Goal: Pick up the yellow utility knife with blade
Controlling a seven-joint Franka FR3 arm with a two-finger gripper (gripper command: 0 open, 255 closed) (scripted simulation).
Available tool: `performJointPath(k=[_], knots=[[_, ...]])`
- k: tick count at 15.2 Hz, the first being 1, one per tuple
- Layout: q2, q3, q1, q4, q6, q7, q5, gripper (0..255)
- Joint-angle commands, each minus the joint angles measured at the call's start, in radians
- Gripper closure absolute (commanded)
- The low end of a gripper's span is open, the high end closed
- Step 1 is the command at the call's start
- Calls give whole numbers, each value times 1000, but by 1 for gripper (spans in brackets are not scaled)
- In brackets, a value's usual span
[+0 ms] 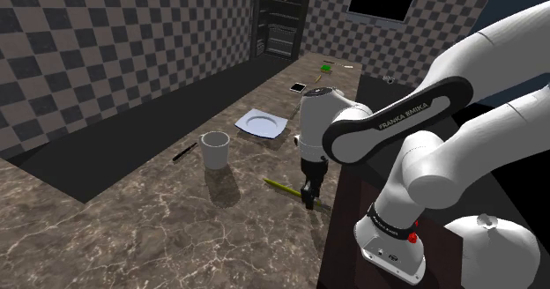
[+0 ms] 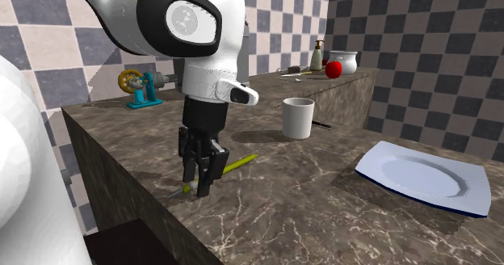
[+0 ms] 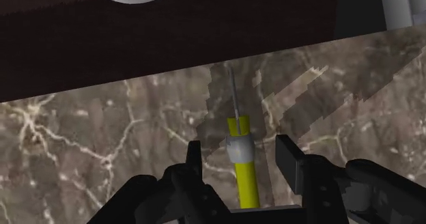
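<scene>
Arm folded down at worktop near edge, wrist vertical, jaws open astride yellow utility knife, not gripping, knife flat, blade toward near edge.

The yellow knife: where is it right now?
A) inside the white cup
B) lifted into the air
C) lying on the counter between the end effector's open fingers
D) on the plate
C: in the wrist view the yellow knife lies flat on the marble counter, with the end effector over it, its two fingers standing apart on either side without clasping it.
</scene>
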Motion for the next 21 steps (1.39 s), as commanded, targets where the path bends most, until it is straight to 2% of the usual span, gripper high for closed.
performJointPath(k=[1, 8, 21], knots=[[4, 1, 1, -3, 8, -2, 8, 255], [6, 1, 1, -1, 8, -1, 7, 255], [-168, -42, -5, 91, -256, 16, -37, 255]])
